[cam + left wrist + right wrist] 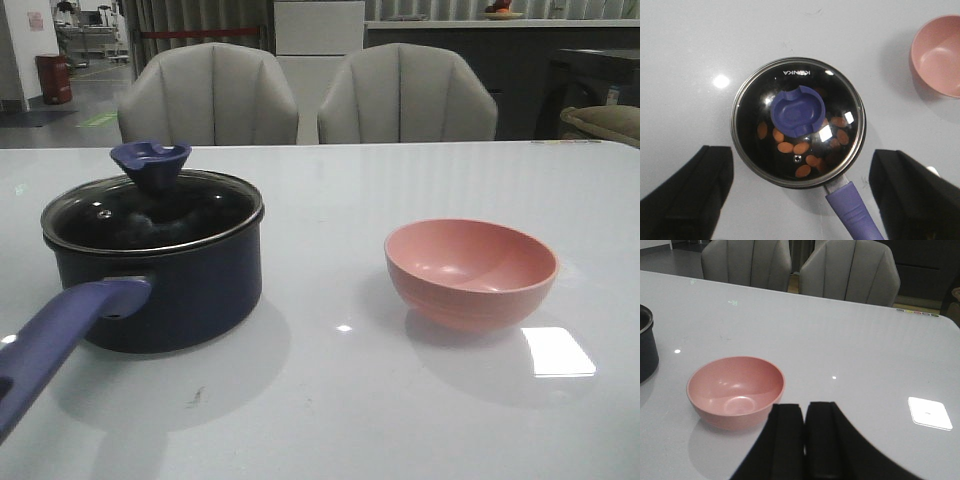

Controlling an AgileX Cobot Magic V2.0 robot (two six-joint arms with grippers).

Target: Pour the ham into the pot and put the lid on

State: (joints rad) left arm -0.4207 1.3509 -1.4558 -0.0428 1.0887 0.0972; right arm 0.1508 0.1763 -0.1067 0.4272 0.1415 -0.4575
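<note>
In the front view, the pot [155, 265] stood at the left of the white table [400, 400], with the lid [150, 205] seated on its rim. Through the glass the ham [801, 148] lay on the black bottom. The pink bowl [470, 270] stood at the right, well apart. The left gripper [800, 195] was wide open above the pot, holding nothing. The right gripper [804, 440] had its fingers pressed together, empty.

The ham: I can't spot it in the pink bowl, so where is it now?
The ham lies inside the pot on the table's left side, seen through the glass lid in the left wrist view. The pink bowl to its right is empty.
</note>
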